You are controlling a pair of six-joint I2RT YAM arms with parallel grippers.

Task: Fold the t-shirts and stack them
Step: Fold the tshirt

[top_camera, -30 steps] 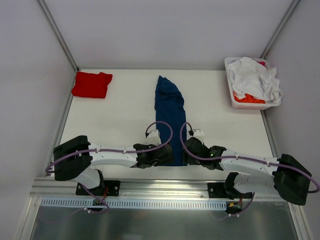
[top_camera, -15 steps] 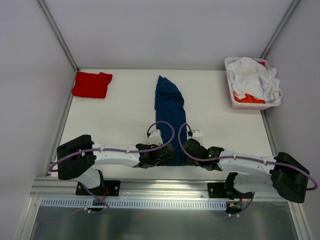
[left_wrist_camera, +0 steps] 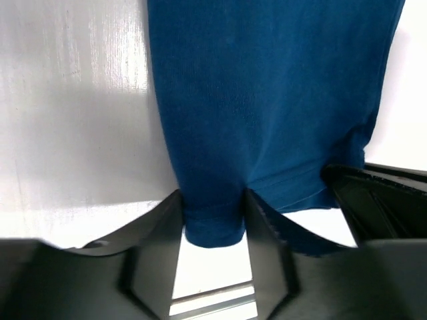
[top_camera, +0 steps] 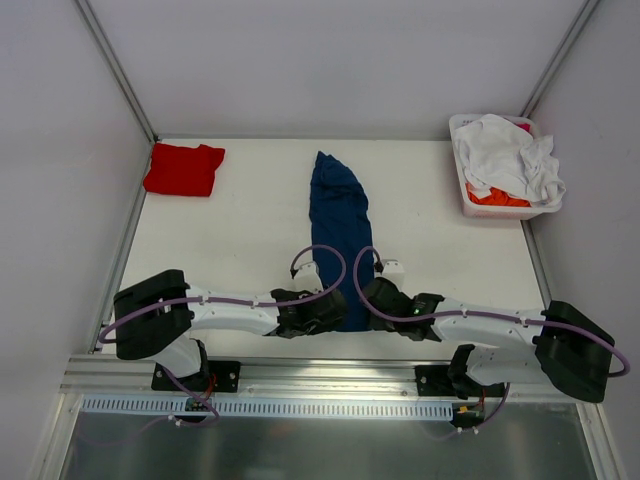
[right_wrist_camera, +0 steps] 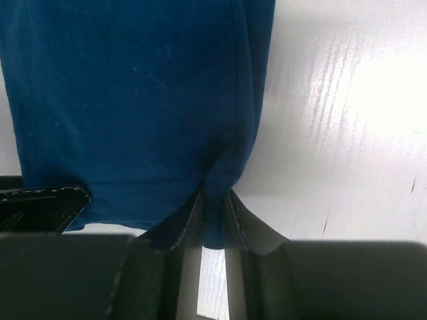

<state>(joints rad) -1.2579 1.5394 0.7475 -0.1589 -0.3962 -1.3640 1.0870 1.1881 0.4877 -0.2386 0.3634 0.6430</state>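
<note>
The navy blue t-shirt [top_camera: 340,225] lies as a long narrow strip down the middle of the table, print hidden. My left gripper [top_camera: 334,312] is at the strip's near left corner, my right gripper [top_camera: 367,300] at its near right corner. Seen from the left wrist, my left gripper [left_wrist_camera: 212,227] is closing on a bunched fold of the navy hem [left_wrist_camera: 213,220]. From the right wrist, my right gripper [right_wrist_camera: 213,223] pinches the hem's other corner [right_wrist_camera: 215,193] tightly. A folded red t-shirt [top_camera: 183,168] rests at the far left.
A white basket [top_camera: 468,205] at the far right holds crumpled white cloth [top_camera: 505,155] over orange cloth [top_camera: 497,197]. Metal frame posts run along both table sides. The right gripper's black body [left_wrist_camera: 380,200] shows at the edge of the left wrist view.
Both grippers have been closing onto the near hem of the navy t-shirt. The right arm has edged slightly left toward the strip.
</note>
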